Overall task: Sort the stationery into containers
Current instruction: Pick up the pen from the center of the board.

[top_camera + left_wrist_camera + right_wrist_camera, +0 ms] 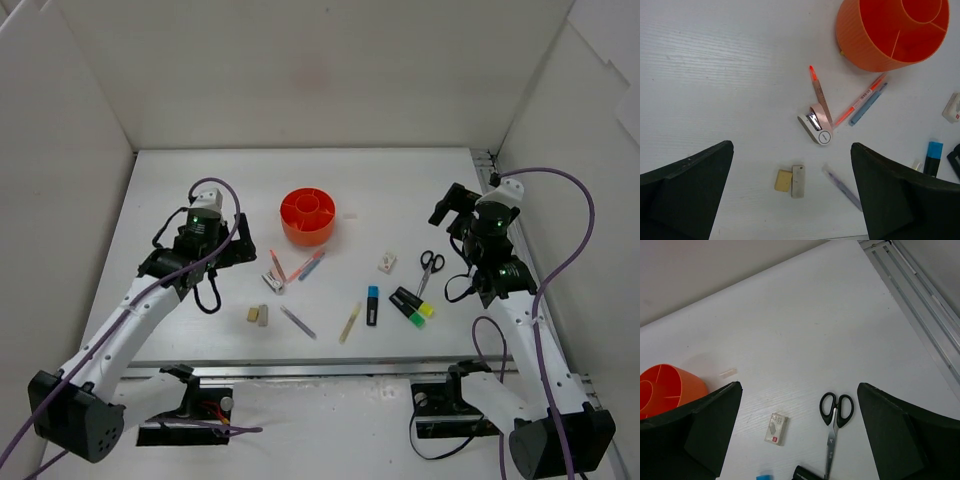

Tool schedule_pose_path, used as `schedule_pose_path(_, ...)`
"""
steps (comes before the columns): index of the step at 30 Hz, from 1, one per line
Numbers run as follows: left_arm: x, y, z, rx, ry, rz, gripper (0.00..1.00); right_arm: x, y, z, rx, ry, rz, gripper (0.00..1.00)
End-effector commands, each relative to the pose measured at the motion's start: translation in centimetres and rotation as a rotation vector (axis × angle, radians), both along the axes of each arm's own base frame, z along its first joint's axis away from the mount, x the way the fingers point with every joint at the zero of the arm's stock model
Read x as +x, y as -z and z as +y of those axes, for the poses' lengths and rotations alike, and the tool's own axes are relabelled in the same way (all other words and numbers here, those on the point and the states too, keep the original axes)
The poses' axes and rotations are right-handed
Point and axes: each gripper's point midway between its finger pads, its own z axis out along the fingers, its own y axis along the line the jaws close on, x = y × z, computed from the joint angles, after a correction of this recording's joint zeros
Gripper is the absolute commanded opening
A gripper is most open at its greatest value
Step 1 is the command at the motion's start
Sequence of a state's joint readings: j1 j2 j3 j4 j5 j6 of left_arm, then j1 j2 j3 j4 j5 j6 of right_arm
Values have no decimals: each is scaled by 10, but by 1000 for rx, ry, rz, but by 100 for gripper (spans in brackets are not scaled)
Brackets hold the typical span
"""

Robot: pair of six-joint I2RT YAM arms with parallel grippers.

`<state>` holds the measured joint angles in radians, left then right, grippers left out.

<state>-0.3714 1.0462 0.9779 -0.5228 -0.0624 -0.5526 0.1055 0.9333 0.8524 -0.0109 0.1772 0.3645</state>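
Observation:
The round orange organiser (310,215) stands mid-table; it also shows in the left wrist view (875,40) and the right wrist view (665,385). In front of it lie an orange pen (860,100), a blue pen (867,105), a white stapler-like piece (815,127), two erasers (790,181), a purple pen (842,187), a yellow pen (350,322), a blue-ended highlighter (372,305) and two more highlighters (412,305). The black-handled scissors (835,417) and a small white box (775,428) lie below my right gripper (799,395), which is open and empty. My left gripper (791,160) is open and empty above the erasers.
White walls close in the table on the left, back and right. A metal rail (920,305) runs along the right edge. A small clear piece (728,373) lies beside the organiser.

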Motion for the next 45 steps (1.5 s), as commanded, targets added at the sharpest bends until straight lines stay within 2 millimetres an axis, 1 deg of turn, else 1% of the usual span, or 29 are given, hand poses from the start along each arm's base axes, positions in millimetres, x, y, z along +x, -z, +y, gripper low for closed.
schedule_pose_path(1, 23, -13, -15, -14, -13, -35, 100, 13, -32, 4, -17, -29, -85, 98)
schedule_pose_path(3, 28, -10, -26, -1, 7, -12, 99, 15, -29, 4, -41, -49, -72, 98)
schedule_pose_path(5, 31, -9, -29, 13, 10, -4, 99, 15, -27, 5, -50, -54, -65, 98)
schedule_pose_path(6, 33, -10, -33, 17, 20, -6, 100, 15, -26, 4, -59, -57, -62, 98)
schedule_pose_path(7, 33, -6, -37, 26, 26, 1, 100, 15, -26, 3, -62, -53, -61, 98)
schedule_pose_path(8, 36, -6, -37, 29, 23, 0, 99, 15, -24, 4, -63, -54, -57, 98)
schedule_pose_path(10, 39, -4, -40, 24, 19, 4, 99, 15, -22, -2, -71, -26, -50, 98)
schedule_pose_path(11, 39, -2, -44, 21, 31, 7, 99, 15, -18, -2, -77, -22, -42, 98)
schedule_pose_path(13, 43, 4, -47, 16, 22, 23, 99, 15, -14, -6, -79, 1, -25, 98)
schedule_pose_path(14, 44, 0, -48, 8, 20, 17, 99, 16, -15, -6, -69, 7, -22, 98)
schedule_pose_path(15, 48, 11, -50, 15, 14, 46, 99, 16, -14, -6, -66, 6, -15, 98)
schedule_pose_path(17, 51, 13, -58, 3, 14, 59, 99, 20, -16, -4, -77, -7, -4, 98)
schedule_pose_path(18, 54, 23, -59, 11, 6, 87, 99, 19, -12, -6, -79, -3, 20, 98)
schedule_pose_path(19, 53, 27, -65, 9, 12, 100, 99, 20, -9, -6, -84, 2, 36, 98)
schedule_pose_path(20, 56, 38, -68, 17, 13, 126, 99, 20, -8, -8, -86, 9, 39, 98)
schedule_pose_path(22, 60, 49, -70, 16, -4, 157, 99, 20, -4, -10, -95, 22, 50, 98)
schedule_pose_path(23, 63, 59, -72, 26, -9, 183, 99, 20, -3, -11, -97, 28, 55, 98)
schedule_pose_path(24, 66, 60, -77, 22, -16, 185, 96, 19, -2, -12, -100, 34, 58, 98)
schedule_pose_path(26, 71, 74, -80, 36, -22, 213, 92, 19, -1, -12, -102, 33, 60, 98)
schedule_pose_path(30, 79, 87, -88, 42, -31, 233, 84, 18, 2, -15, -110, 43, 67, 98)
schedule_pose_path(31, 82, 88, -88, 45, -37, 234, 83, 18, 3, -15, -112, 42, 72, 98)
schedule_pose_path(32, 84, 93, -89, 43, -46, 242, 80, 18, 3, -16, -116, 47, 72, 98)
schedule_pose_path(34, 88, 96, -89, 48, -62, 242, 78, 19, 5, -17, -118, 53, 78, 98)
schedule_pose_path(38, 95, 113, -92, 45, -88, 256, 70, 21, 10, -16, -122, 48, 92, 98)
schedule_pose_path(39, 95, 115, -97, 40, -86, 254, 68, 22, 11, -15, -124, 44, 97, 98)
schedule_pose_path(40, 96, 121, -97, 43, -91, 262, 66, 22, 12, -16, -125, 44, 101, 98)
schedule_pose_path(43, 99, 127, -97, 48, -103, 266, 59, 23, 14, -16, -128, 43, 112, 98)
schedule_pose_path(44, 98, 127, -101, 48, -97, 262, 55, 23, 14, -17, -129, 47, 115, 98)
schedule_pose_path(45, 98, 128, -100, 52, -102, 260, 53, 23, 13, -17, -127, 48, 112, 98)
